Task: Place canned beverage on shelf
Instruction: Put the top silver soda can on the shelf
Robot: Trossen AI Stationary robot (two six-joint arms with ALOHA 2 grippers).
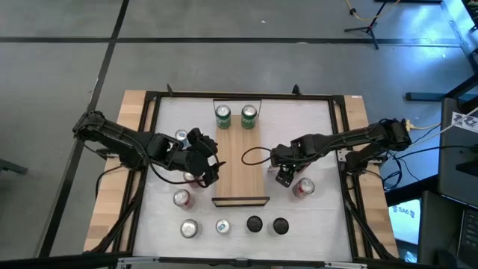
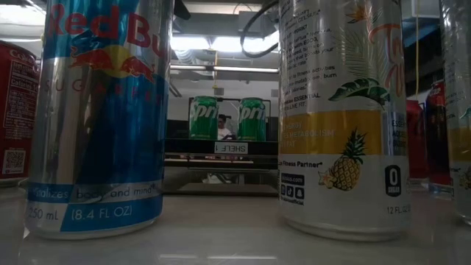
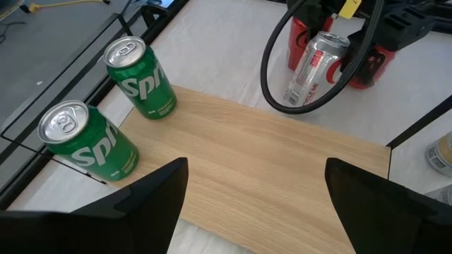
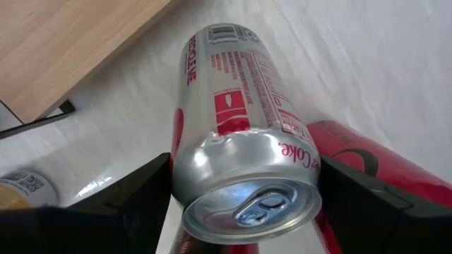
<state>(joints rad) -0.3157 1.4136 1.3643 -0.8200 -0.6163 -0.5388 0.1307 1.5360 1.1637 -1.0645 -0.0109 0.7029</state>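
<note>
High view, 2 green cans (image 1: 236, 116) on shelf (image 1: 240, 175)

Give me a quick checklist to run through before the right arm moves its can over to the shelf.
1. Silver can sits between the right claw fingers: ok, one finger on each side of it.
2. Grip firm enough to lift: cannot tell; the can wall shows no dent near its top.
3. Free room on the shelf: ok, only two green cans stand at its far end.
4. Left claw out of the way: not ok, it hangs open over the shelf's bare wood.
5. Red can beside the silver one: not ok, it lies right against it and may get dragged.
</note>
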